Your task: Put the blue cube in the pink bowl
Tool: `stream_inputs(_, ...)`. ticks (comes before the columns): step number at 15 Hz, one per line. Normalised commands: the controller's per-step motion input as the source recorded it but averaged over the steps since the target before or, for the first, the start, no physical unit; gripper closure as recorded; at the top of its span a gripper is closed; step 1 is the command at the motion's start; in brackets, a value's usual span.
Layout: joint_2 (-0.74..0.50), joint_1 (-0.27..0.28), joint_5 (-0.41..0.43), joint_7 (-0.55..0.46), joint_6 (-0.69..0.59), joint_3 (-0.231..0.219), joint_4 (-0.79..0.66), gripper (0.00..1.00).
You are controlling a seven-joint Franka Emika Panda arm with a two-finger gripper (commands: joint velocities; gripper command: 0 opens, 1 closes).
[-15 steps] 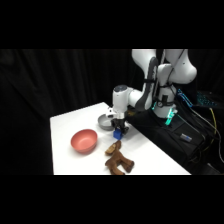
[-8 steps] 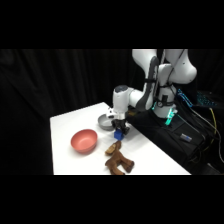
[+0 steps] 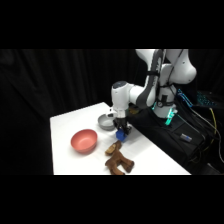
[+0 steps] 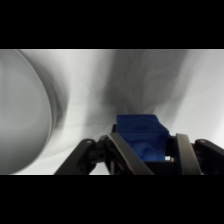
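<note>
Arm: white Franka is seen reaching from the upper right of the side view down to the table centre.
Gripper: is lowered to the white table, at frame centre in the side view; in the wrist view the black linkage fills the bottom edge.
Jaws: narrowed around the blue cube, one finger on its left and the other on its right; the cube is bracketed between them. Firm contact on both faces cannot be confirmed.
Blue cube: is located at the gripper tip, just right of the grey bowl, centre of the side view. In the wrist view it sits lower centre, between the fingers. Whether it rests on the table or is lifted cannot be told.
Pink bowl: is placed left of centre in the side view, apart from the cube, nothing seen inside.
Grey bowl: sits just left of the gripper; its rim fills the left of the wrist view.
Brown toy figure: lies at lower centre, below the gripper, near the table's front edge.
</note>
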Motion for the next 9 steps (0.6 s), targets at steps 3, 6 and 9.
stream_inputs(3, -0.33, -0.007, 0.173, -0.07, -0.38, -0.003, 0.05, 0.69)
stream_inputs(6, -0.3, 0.036, 0.132, 0.0, -0.41, -0.064, 0.1, 0.69)
stream_inputs(9, -0.18, 0.037, 0.183, -0.02, -0.42, -0.078, 0.22, 0.69)
